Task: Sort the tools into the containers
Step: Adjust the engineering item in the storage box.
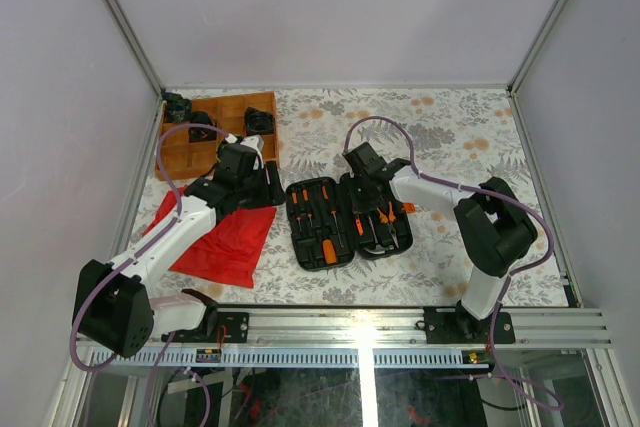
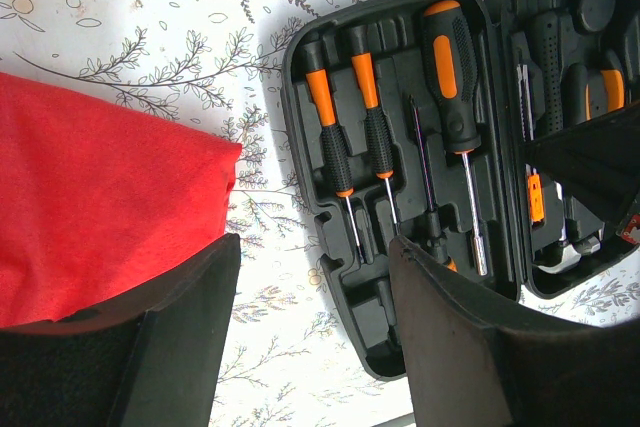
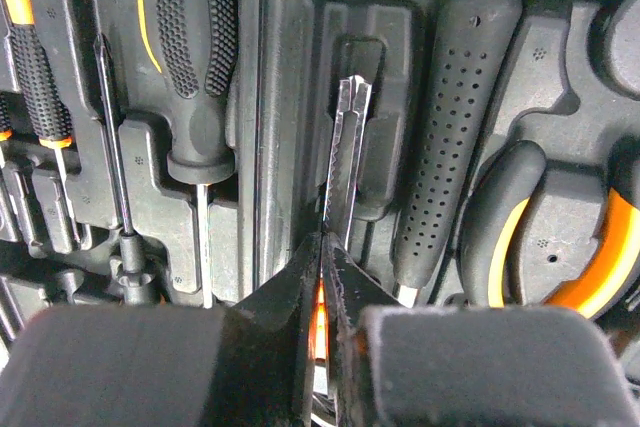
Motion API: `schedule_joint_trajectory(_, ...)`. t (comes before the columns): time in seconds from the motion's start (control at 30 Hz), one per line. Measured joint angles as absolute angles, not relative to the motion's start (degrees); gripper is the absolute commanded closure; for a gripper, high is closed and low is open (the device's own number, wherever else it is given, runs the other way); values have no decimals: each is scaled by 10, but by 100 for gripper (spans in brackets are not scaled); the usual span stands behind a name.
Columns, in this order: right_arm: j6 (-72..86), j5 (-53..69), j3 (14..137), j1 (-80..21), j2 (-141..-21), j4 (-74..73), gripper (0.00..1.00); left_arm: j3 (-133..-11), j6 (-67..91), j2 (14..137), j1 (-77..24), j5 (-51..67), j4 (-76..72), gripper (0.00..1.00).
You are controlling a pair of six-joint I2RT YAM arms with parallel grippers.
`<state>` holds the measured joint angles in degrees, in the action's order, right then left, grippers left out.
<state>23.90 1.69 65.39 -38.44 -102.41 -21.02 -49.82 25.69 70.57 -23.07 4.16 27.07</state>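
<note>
White arms; black joints; purple cables

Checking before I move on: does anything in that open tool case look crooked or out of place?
No: the slim metal tool pinched by the right gripper lines up with its moulded slot in the tool case. The screwdrivers beside it sit straight in their slots.

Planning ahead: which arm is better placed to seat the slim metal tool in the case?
Probably right: the right gripper is shut on the slim metal tool over the case; the left gripper hangs open by the red cloth.
</note>
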Motion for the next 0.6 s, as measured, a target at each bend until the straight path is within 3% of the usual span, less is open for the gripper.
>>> schedule_joint_trajectory(0.37, 237, 20, 679, -384, -1042, -237, 100, -498, 257, 706, -231, 42, 271, 40)
schedule_joint_trajectory(0.6, 235, 23, 680, -384, -1041, -238, 88, -498, 257, 706, -230, 42, 271, 40)
